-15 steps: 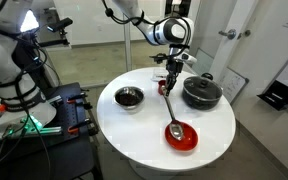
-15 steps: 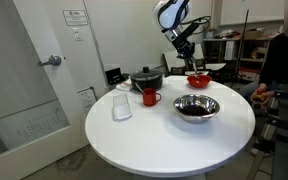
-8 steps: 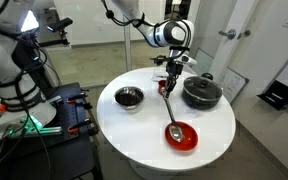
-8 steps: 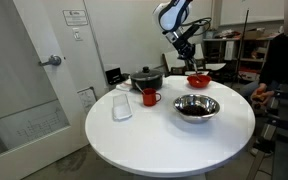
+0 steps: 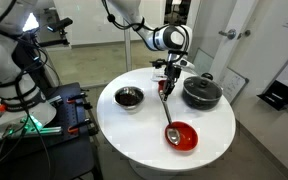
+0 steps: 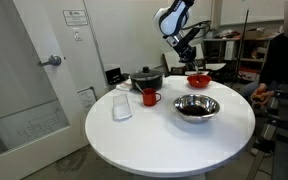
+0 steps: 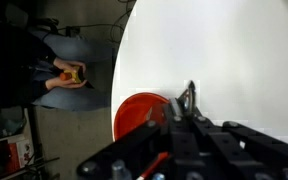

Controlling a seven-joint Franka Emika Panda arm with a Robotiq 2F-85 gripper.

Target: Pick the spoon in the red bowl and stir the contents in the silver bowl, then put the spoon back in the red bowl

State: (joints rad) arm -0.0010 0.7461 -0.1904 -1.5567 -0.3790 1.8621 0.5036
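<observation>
Above red bowl: spoon (image 5: 169,110) hanging near upright from end effector (image 5: 169,82); head low at the rim of red bowl (image 5: 189,139), on the side facing silver bowl (image 5: 129,97); contact with the rim not clear.
End effector: closed tight, pinching the top of the spoon handle.
Step in hand: judged as lowering the spoon into red bowl.
Doing it well: lower straight down until the head rests inside the red rim, else risk of dragging or tipping the bowl. Go down slowly, since a long spoon pinched at its end likely swings or twists in the grip.
Hazard: black pot (image 5: 201,92) near the arm; steer wide of it.
Table (image 6: 134,140): round, white, glossy; also carrying red cup (image 6: 150,97) and clear container (image 6: 122,106) near the pot.
Room: grey door (image 6: 34,90) in a pale wall; gear (image 5: 24,100) and cables beside the table; person (image 7: 54,70) close to the table edge in the wrist view.
</observation>
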